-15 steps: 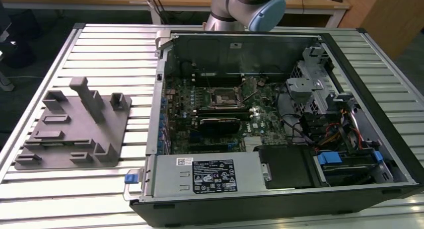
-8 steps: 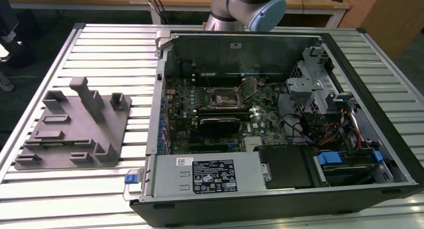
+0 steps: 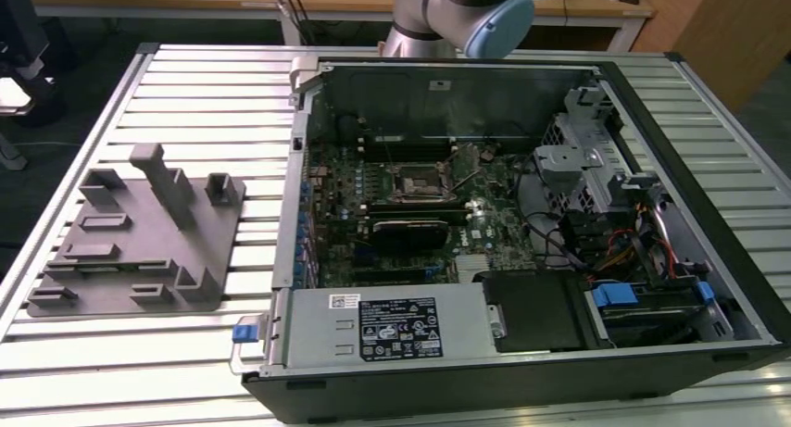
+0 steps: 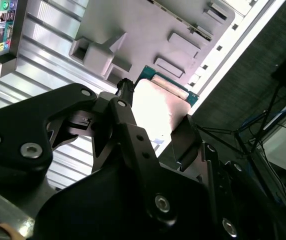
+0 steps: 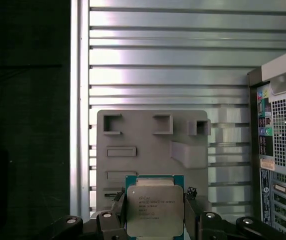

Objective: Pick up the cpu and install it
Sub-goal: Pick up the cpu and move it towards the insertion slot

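One pincer (image 5: pixel 155 216) aloft, cpu (image 5: pixel 155 209) between its fingers (image 5: pixel 192 216)

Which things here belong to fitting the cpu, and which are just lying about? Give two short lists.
Job in hand:
cpu, gripped in the claw
socket

Lying about:
grey fixture
power supply
cables
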{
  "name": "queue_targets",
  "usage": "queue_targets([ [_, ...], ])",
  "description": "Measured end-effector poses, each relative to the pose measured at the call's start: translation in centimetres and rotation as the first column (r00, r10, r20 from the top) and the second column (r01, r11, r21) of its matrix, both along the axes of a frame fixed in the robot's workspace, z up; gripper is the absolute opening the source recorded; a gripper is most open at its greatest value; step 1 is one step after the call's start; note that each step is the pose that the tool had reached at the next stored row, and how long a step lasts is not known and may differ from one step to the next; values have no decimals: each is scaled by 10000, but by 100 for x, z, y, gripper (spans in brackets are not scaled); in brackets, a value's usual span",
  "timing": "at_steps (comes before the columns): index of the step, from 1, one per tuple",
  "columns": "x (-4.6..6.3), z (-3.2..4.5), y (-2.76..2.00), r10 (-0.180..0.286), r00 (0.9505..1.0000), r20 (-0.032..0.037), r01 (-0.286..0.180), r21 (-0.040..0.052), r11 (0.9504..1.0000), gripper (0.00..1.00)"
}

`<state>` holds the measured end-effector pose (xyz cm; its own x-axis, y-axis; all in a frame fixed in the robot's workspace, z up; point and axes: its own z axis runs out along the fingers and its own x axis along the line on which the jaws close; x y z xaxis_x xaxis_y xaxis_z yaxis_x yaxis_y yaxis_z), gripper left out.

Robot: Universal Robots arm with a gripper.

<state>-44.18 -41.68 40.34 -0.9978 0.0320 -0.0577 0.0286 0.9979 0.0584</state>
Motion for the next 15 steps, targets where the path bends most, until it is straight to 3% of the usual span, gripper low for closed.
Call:
queue_targets([
  [15, 183, 0, 0, 0, 10000, 1, 0, 1, 10000, 54],
])
